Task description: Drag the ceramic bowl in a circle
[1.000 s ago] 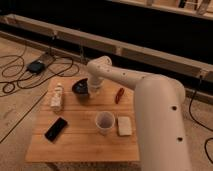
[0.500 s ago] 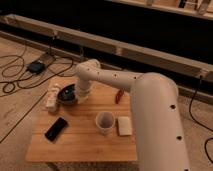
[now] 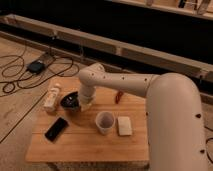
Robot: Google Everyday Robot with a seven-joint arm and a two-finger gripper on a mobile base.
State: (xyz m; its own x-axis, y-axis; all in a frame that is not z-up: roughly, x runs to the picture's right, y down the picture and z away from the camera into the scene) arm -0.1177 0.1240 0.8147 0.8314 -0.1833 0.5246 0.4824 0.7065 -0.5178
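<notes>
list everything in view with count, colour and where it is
small round glossy ceramic bowl: one, dark grey-black, left-centre of the table, next to the gripper
tall translucent cup: one, white, front middle of the table
flat rectangular block: one, white, just right of the cup
flat phone-like slab: one, black, front left of the table
bottle-shaped pack: one, white, lying at the table's left edge
small slim object: one, red, far side of the table
square wooden table: one, light brown, centre
cables: several, black, floor at left
small box: one, black, on the floor among the cables
robot arm: one, white, reaching in from the right
gripper: one, white, at the bowl's right rim
</notes>
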